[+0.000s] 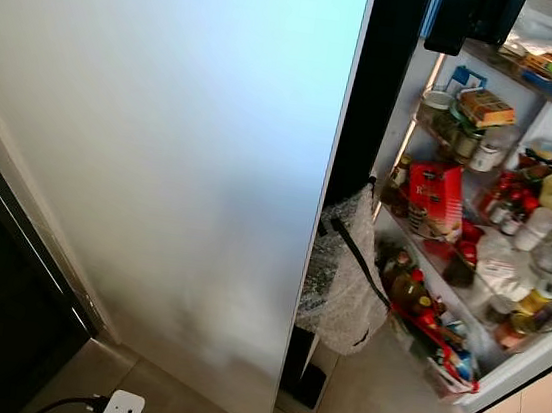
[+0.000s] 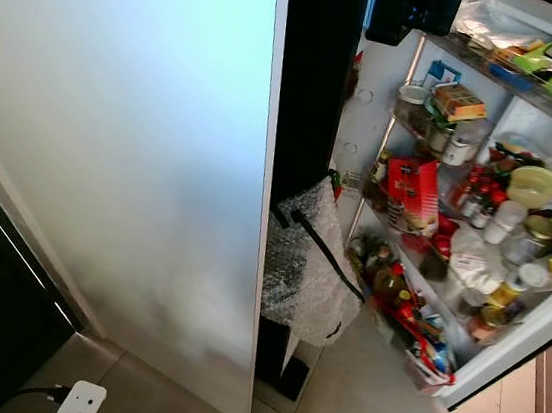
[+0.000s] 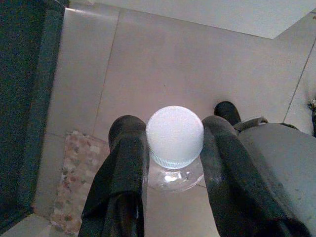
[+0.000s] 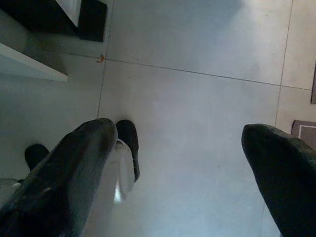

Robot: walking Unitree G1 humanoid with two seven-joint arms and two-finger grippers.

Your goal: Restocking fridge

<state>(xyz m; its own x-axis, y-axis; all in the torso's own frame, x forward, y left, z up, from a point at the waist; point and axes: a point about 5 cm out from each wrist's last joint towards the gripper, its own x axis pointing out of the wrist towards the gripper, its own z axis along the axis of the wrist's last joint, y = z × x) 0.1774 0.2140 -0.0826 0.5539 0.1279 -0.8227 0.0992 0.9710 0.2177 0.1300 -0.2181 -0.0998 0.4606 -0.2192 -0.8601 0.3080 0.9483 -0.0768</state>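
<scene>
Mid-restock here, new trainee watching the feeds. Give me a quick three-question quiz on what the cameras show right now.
1. True or false: the left gripper holds a clear bottle with a white cap.
2. Which best describes the right gripper? A) shut on a jar B) open above the tiled floor C) inside the fridge
3. What red item stands on the middle shelf of the open fridge door?

Key: 1 true; 2 B; 3 the red box.
</scene>
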